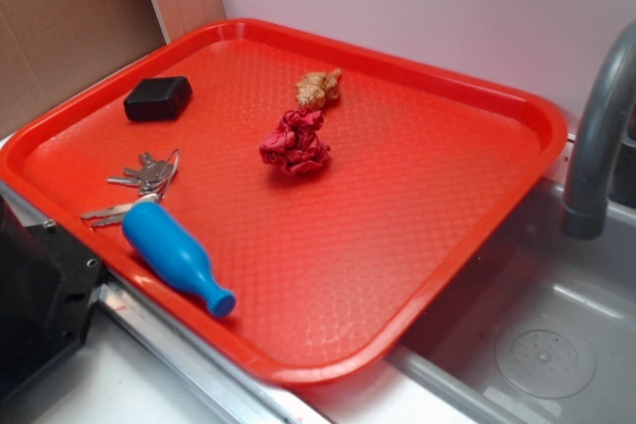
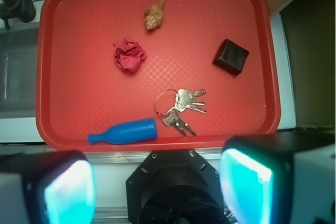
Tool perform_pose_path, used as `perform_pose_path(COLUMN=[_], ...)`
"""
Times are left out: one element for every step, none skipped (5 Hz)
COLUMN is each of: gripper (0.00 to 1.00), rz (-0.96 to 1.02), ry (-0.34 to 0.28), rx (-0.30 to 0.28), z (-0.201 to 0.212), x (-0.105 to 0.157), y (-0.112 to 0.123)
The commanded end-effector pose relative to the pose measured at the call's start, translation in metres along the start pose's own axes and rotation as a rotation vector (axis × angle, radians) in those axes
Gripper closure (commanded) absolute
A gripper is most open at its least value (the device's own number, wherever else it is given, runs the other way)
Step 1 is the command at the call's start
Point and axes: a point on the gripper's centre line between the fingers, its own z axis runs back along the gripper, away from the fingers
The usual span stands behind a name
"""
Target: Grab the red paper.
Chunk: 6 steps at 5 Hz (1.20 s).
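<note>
While the tool (image 2: 157, 190) hangs released, descend squarely over red paper (image 2: 129, 54), lying just beside tan seashell (image 2: 154, 14).

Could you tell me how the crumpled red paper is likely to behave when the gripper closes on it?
The red paper is a loose, wrinkly wad, so it will probably crush and give rather than resist. It looks light, so a nudge may slide it along the tray. Its lumpy shape should keep it from rolling far.

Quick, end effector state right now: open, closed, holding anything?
End effector: open, holding nothing; its fingers are spread wide, well short of the red paper.
</note>
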Motion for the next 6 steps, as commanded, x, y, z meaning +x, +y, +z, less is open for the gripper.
perform_pose_path(gripper=[0.0, 0.0, 0.0, 0.0, 0.0, 0.0], rz=[0.0, -0.117, -0.236, -0.304, -0.404, -0.418], ry=[0.0, 0.015, -0.047, -0.054, -0.064, -0.041], rx=[0.0, 0.079, 0.102, 0.112, 0.124, 0.091], z=[0.0, -0.053, -0.095, -0.138, -0.165, -0.194], x=[0.0, 0.02, 0.048, 0.072, 0.087, 0.105], y=[0.0, -0.01, -0.024, -0.037, -0.046, -0.055])
